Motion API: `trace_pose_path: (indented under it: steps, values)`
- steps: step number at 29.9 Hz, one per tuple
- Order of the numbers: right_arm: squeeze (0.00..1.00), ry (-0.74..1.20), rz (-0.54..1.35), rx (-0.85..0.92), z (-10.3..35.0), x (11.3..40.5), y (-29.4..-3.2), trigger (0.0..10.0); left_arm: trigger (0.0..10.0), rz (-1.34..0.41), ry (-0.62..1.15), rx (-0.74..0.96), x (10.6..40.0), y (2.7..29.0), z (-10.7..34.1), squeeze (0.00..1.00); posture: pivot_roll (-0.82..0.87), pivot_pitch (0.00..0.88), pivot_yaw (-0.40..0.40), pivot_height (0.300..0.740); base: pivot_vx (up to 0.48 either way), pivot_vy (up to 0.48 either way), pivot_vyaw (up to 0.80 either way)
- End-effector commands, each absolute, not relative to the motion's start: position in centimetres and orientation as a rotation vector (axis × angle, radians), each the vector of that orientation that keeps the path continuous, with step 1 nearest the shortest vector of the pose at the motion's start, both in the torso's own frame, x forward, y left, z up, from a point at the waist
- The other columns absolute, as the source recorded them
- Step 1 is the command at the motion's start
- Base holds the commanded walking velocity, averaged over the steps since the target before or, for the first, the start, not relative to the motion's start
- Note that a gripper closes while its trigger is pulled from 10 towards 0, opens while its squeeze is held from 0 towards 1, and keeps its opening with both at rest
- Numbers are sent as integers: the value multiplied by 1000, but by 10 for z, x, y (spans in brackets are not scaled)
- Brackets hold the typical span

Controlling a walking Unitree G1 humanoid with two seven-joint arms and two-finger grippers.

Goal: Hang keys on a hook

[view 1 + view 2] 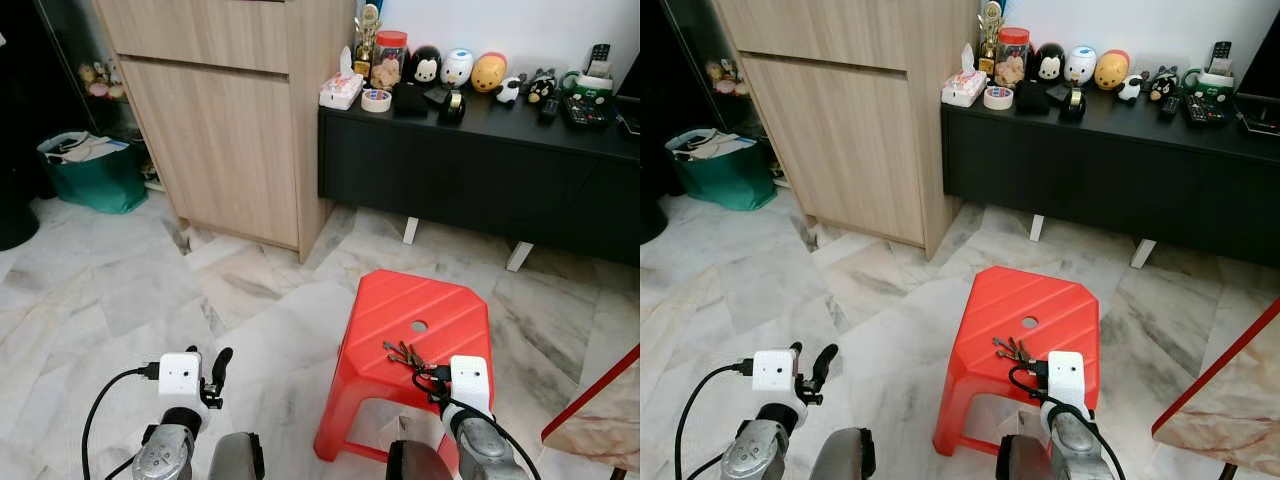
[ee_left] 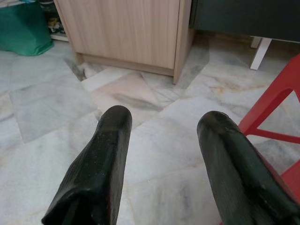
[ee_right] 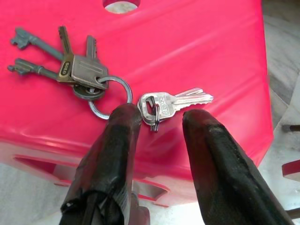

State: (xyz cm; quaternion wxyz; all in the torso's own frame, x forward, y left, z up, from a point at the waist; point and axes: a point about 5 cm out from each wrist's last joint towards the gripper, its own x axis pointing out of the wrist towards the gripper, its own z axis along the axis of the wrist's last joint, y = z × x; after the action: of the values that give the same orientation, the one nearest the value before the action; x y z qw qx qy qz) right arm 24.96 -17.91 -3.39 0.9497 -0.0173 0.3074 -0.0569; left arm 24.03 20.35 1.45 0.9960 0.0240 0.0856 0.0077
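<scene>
The bunch of keys (image 3: 89,75) lies flat on top of the red plastic stool (image 1: 440,310), near the small round hole (image 1: 419,326) in the seat. My right gripper (image 3: 161,117) hangs just over the stool's near edge with its two black fingers apart, and the silver key (image 3: 176,101) on the small ring lies between the tips. My left gripper (image 2: 164,124) is open too, out over the marble floor (image 1: 120,290) beside the stool, holding nothing.
</scene>
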Motion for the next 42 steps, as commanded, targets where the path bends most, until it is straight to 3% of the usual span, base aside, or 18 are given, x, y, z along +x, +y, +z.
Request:
trace_pose_path:
  steps: [1, 9, 11, 12, 13, 14, 16, 17, 18, 19, 42]
  values:
    - [0, 628, -113, -18, -33, 252, -177, 10000, 10000, 10, 163, 61, 241, 203, 15, 0, 35, 15, -31, 591, 0, 0, 0]
    - [0, 626, -107, -16, -33, 254, -176, 10000, 10000, 11, 138, 67, 241, 202, 23, 0, 36, 17, -31, 591, 0, 0, 0]
    - [0, 626, -107, -15, -33, 254, -176, 8353, 10000, 10, 133, 65, 240, 200, 25, 0, 34, 16, -31, 591, 0, 0, 0]
    - [0, 626, -107, -15, -33, 254, -176, 4392, 10000, 9, 131, 64, 241, 199, 25, 0, 34, 16, -31, 591, 0, 0, 0]
    - [0, 626, -107, -15, -33, 254, -176, 4392, 10000, 8, 130, 63, 241, 199, 25, 0, 34, 16, -31, 591, 0, 0, 0]
    - [0, 627, -107, -15, -33, 254, -177, 1294, 10000, 7, 129, 62, 241, 198, 26, 0, 33, 16, -31, 591, 0, 0, 0]
    - [0, 629, -107, -15, -33, 254, -177, 1490, 10000, 5, 128, 61, 241, 197, 26, 0, 32, 18, -32, 591, 0, 0, 0]
    - [0, 632, -108, -17, -33, 254, -177, 4549, 10000, 5, 127, 60, 241, 196, 27, 0, 33, 18, -32, 591, 0, 0, 0]
    - [0, 632, -108, -17, -33, 254, -177, 4549, 10000, 5, 127, 60, 241, 196, 27, 0, 33, 18, -32, 591, 0, 0, 0]
    - [0, 637, -110, -20, -33, 254, -178, 10000, 10000, 5, 126, 60, 241, 196, 28, 0, 34, 18, -32, 591, 0, 0, 0]
    - [0, 645, -122, -23, -31, 261, -178, 10000, 10000, 12, 141, 67, 238, 199, 31, 0, 38, 22, -28, 591, 0, 0, 0]
